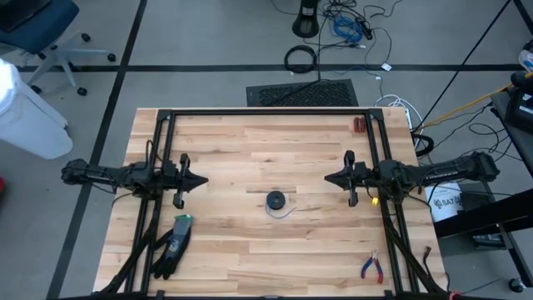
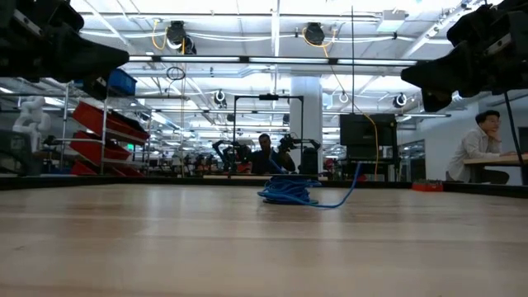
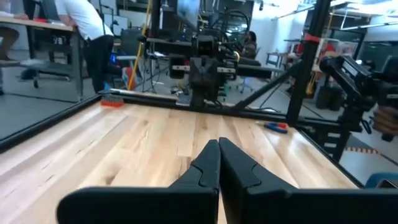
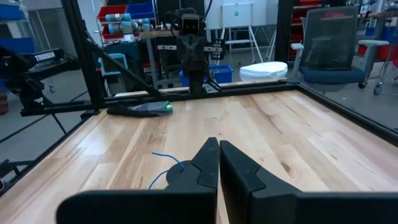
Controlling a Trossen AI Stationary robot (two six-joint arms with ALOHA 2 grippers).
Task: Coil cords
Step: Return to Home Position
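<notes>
So the coiled blue wire (image 1: 276, 200) lies on the wooden table (image 1: 250, 142) between the left gripper (image 1: 203, 179) and right gripper (image 1: 327, 177), both pinched closed, empty.

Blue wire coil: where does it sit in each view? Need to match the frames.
High: blue wire coil mid-table, between the left gripper and right gripper, both shut.
Low: centre of picture, lying on the table.
Left wrist: not visible.
Right wrist: part of it and its thin tail show, beside that gripper's fingers.
Shared landmark: the table; the black glove shows in high and right wrist.
</notes>
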